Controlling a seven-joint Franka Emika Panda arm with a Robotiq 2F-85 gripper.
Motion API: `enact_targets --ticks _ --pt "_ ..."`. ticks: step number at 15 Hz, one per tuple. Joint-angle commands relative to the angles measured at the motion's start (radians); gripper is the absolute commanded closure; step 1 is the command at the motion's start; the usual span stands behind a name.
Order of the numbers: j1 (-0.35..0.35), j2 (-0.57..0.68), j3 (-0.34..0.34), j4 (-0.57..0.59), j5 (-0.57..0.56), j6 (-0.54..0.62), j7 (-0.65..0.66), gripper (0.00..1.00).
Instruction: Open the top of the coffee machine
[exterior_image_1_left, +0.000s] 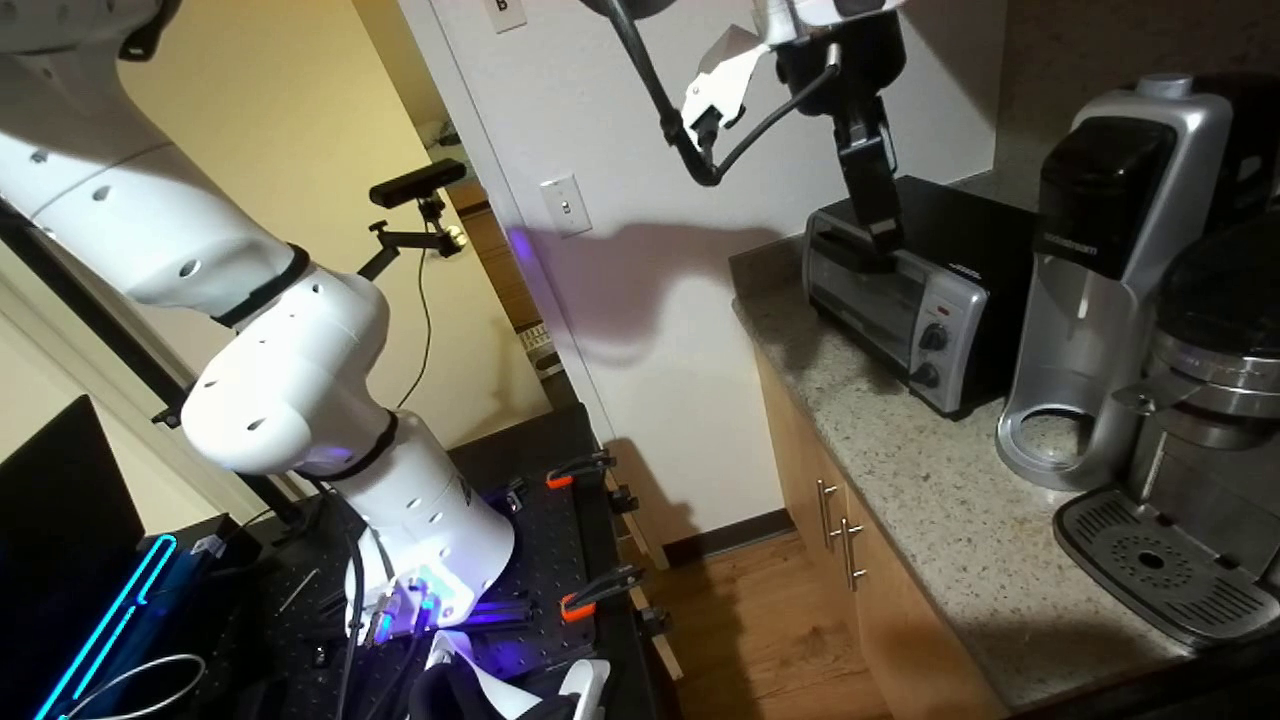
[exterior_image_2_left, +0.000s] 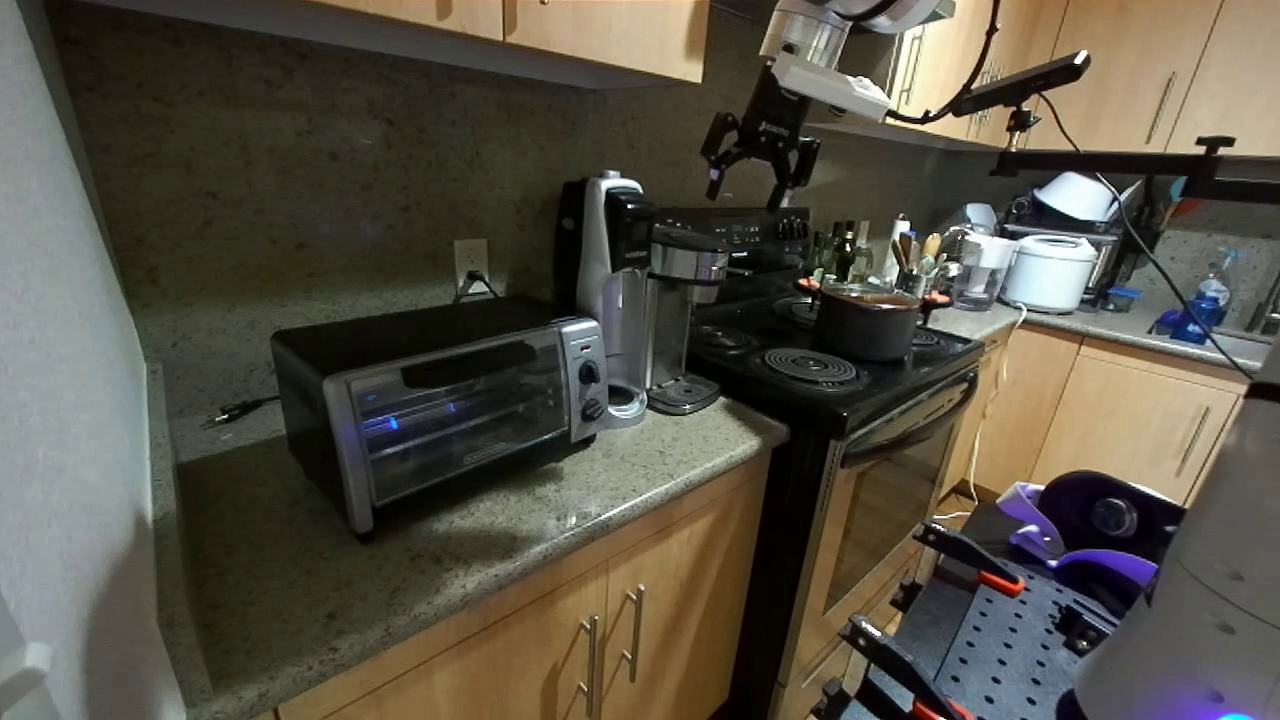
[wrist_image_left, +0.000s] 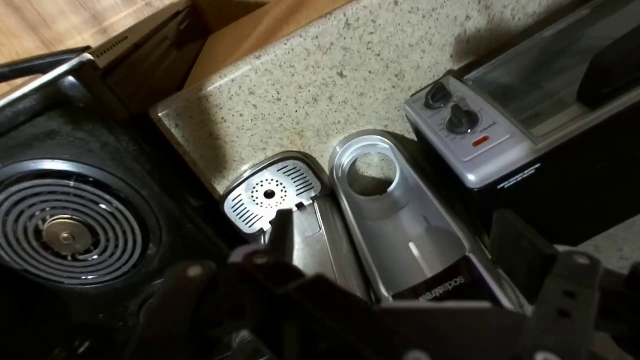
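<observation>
Lining up with the coffee machine (exterior_image_2_left: 668, 330) seems to be the step in hand; I take that to be the steel brewer with the drip tray (wrist_image_left: 294, 196), since the tall soda maker (wrist_image_left: 400, 225) right beside it carries a sodastream label. The brewer's dark, rounded lid (exterior_image_1_left: 1235, 285) looks closed over the steel band (exterior_image_1_left: 1225, 365) of its head, so the lifting is yet to be done. The next move probably calls for bringing the jaws down toward the front of that head, catching the small handle (exterior_image_1_left: 1148, 398) that seems to stick out there, and raising it without dragging the machine along the worktop (exterior_image_2_left: 650, 455). The jaws stand wide apart with nothing held between them. In an exterior view the fingertips (exterior_image_2_left: 714, 186) point down, touching nothing, higher than both machines, and show above and to one side of the lid, though depth is hard to tell. In the wrist view the drip tray and the brewer's steel front lie by one jaw, while the soda maker fills most of the gap; the lid itself seems hidden behind the dark jaws. A shift sideways looks needed, lest they come down on the wrong machine.
</observation>
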Motion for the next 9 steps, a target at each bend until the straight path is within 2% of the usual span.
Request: enact_targets --ticks 1,9 --pt "-0.025 0.051 0.003 0.031 -0.011 0.055 0.121 0.0" --pt "-0.067 0.124 -0.015 0.037 0.007 0.229 0.407 0.0"
